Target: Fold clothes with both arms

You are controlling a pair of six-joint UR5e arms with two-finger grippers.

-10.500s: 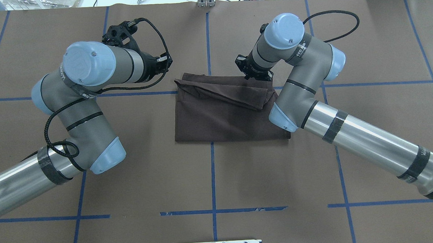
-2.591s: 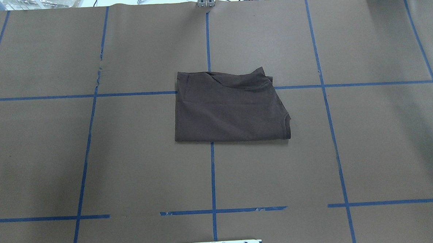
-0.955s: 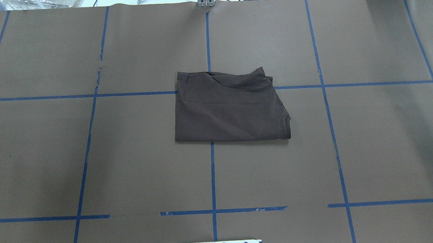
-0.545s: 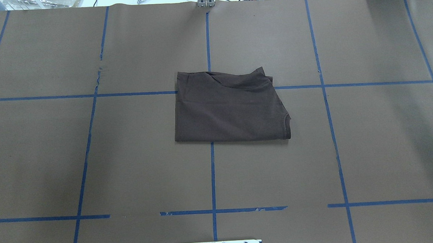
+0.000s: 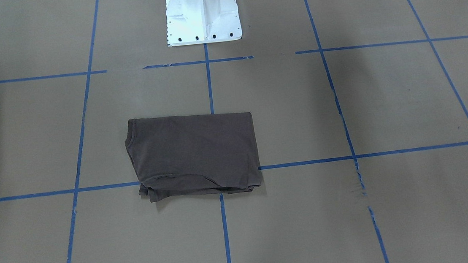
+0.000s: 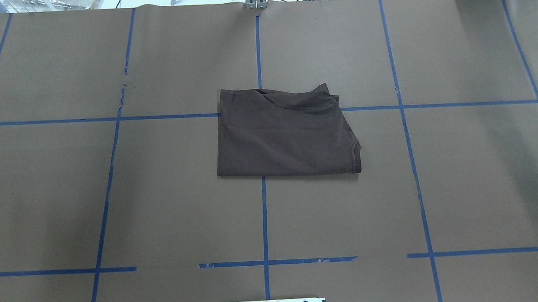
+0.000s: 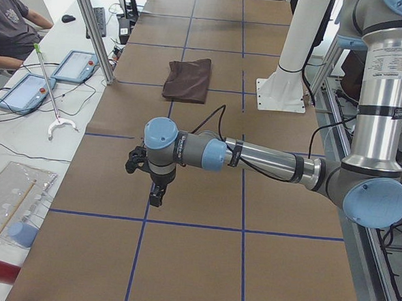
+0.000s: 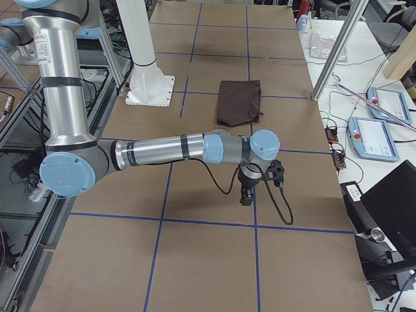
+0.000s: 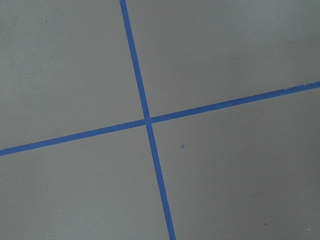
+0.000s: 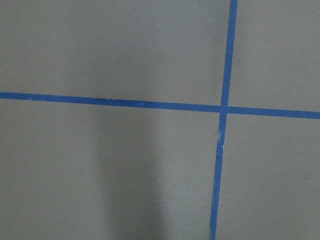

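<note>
The right gripper (image 8: pixel 246 198) hangs above the table (image 8: pixel 195 260), well apart from the folded T-shirt (image 8: pixel 239 101).

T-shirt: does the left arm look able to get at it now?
Probably yes: the folded T-shirt lies uncovered on the table, and nothing stands between it and the left gripper, which hangs farther along the table.

**How my cameras sit**

Two cameras look steeply down on the folded dark brown-grey T-shirt (image 6: pixel 286 134), one from behind me, one facing me. Both side cameras see it from afar. My wrist cameras sit close over blue tape crosses (image 9: pixel 147 120).
</note>
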